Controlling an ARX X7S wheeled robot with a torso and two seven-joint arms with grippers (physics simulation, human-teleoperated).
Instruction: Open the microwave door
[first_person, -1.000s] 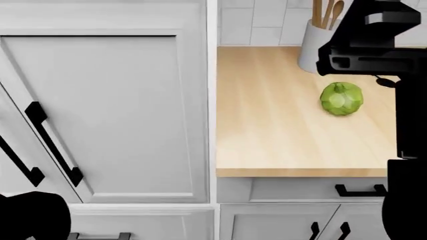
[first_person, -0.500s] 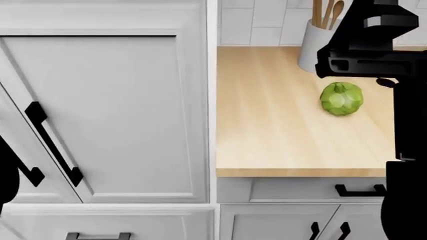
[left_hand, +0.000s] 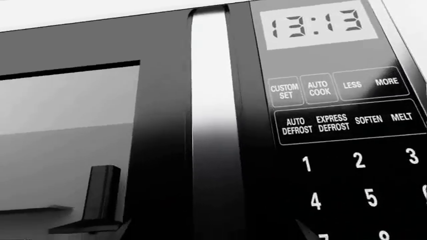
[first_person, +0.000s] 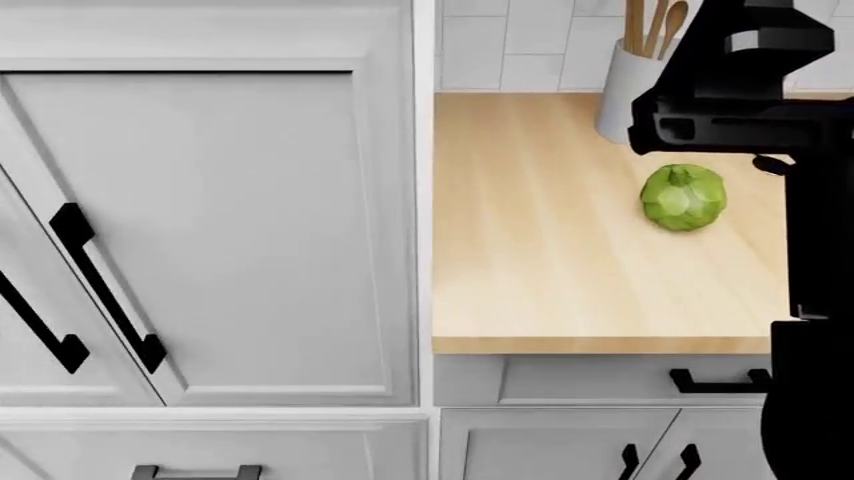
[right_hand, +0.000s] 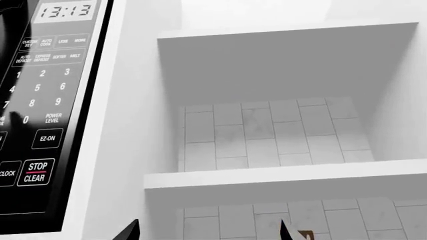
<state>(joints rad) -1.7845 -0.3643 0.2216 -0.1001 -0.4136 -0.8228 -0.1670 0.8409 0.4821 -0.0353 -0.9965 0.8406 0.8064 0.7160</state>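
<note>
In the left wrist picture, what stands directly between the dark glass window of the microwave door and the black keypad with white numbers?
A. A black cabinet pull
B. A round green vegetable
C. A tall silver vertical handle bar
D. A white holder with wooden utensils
C: the tall silver vertical handle bar runs down the door, with the dark glass window on one side and the black keypad with white numbers on the other.
</note>
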